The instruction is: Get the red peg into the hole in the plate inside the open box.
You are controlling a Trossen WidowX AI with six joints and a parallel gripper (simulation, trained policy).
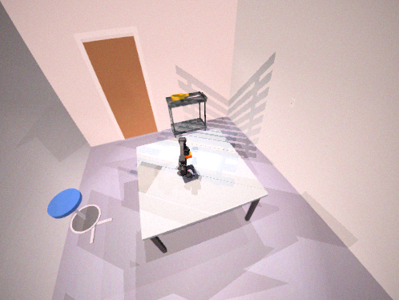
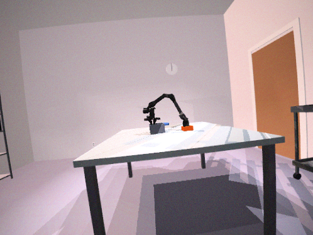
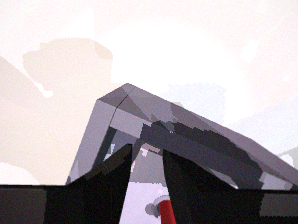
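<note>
The dark grey open box (image 1: 192, 179) (image 2: 157, 129) (image 3: 107, 114) stands on the table. My gripper (image 2: 153, 122) (image 3: 147, 150) points down into it, with its lower part hidden behind the box wall in the exterior view. The fingers stand a little apart and are open, with nothing held between their tips. The pale plate (image 3: 141, 202) shows between the fingers. The red peg (image 3: 167, 214) is at the lower edge of the wrist view, close to the right finger, with its far end at a grey ring on the plate. How deep it sits is hidden.
The box walls stand close around the fingers. An orange block (image 1: 188, 156) (image 2: 187, 128) is at the arm's base. A blue object (image 2: 166, 124) lies behind the box on the white table (image 1: 224, 192) (image 2: 126, 147). A cart (image 1: 188, 127) stands beyond the table.
</note>
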